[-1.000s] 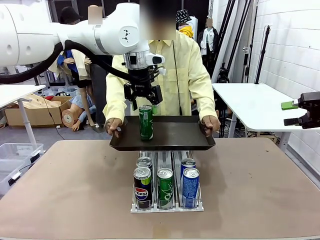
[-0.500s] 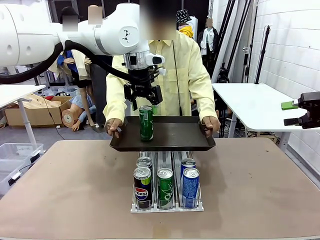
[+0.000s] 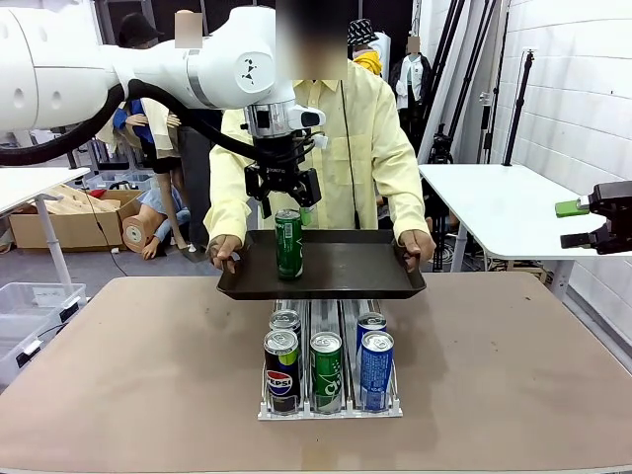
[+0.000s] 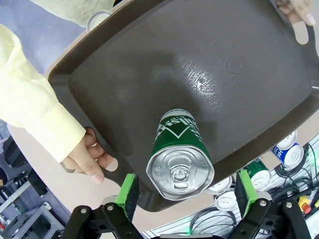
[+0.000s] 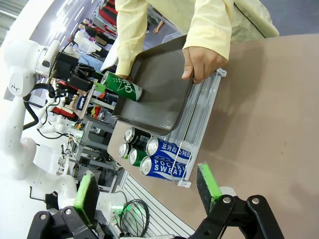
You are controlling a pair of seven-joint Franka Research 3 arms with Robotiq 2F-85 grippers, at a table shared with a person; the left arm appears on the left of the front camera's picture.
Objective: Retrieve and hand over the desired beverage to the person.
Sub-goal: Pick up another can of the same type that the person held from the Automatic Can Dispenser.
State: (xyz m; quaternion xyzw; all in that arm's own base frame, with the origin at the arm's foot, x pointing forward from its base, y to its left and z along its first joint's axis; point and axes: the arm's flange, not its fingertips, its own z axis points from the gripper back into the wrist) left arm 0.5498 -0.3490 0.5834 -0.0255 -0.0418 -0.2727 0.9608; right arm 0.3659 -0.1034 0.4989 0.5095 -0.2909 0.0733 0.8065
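Beneath the spread, empty jaws of the left gripper [image 3: 285,204], a green can [image 3: 288,242] stands free at nine o'clock on the dark tray [image 3: 355,267] that the person [image 3: 370,148] holds by both handles, so delivery looks done and only the arm's retreat remains. At three o'clock the right gripper [image 3: 575,224] hangs open and empty. In the rack [image 3: 331,409] at the tray's six o'clock, a black can [image 3: 280,370] reads "pepsi" and a blue can [image 5: 164,167] "POCARI SWEAT"; the delivered can's label is unreadable.
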